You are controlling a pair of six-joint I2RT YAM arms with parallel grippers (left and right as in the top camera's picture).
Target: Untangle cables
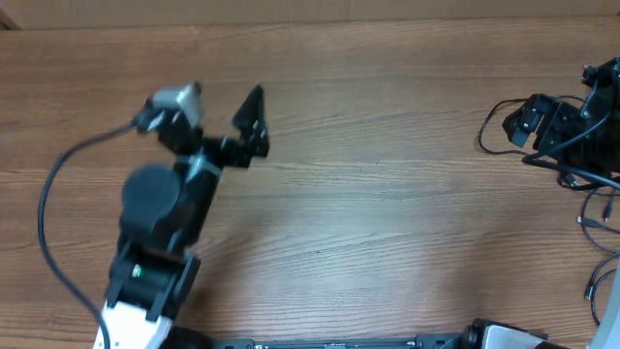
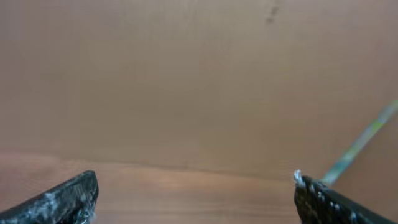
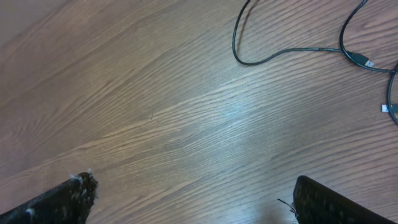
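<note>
- Overhead: the thin black cables (image 1: pixel 587 208) sit way out at 3 o'clock on the brown wood-grain surface (image 1: pixel 387 213), just below the black right arm (image 1: pixel 567 126) and partly cut off by the frame. That's two arms in view. I can't count the strands here, they're too small.
- The left pincer (image 1: pixel 254 124) is over at 10 o'clock, fingers apart and empty, well apart from the cables.
- Main worry: there's a loop of black wire (image 1: pixel 487 131) at the right arm, and I can't tell if it's a task cable or the arm's own lead. A grab there could catch the wrong one.
- Left wrist: two dark fingertips (image 2: pixel 62 202) spread wide at 7 and 5 o'clock, with nothing between them. Beyond that there's only brown blur and one pale blurry streak (image 2: pixel 364 143) at 3 o'clock. It shows zero cables, so this camera can't guide a reach yet.
- Right wrist: the right pincer (image 3: pixel 193 199) is also spread apart and empty. The cables are at 1 o'clock. I make out two strands and two small connector plugs (image 3: pixel 367 62).
- They lie flat on the surface, so a pinch may slip. Tugging one strand could also tighten the tangle or drag it off the edge.
</note>
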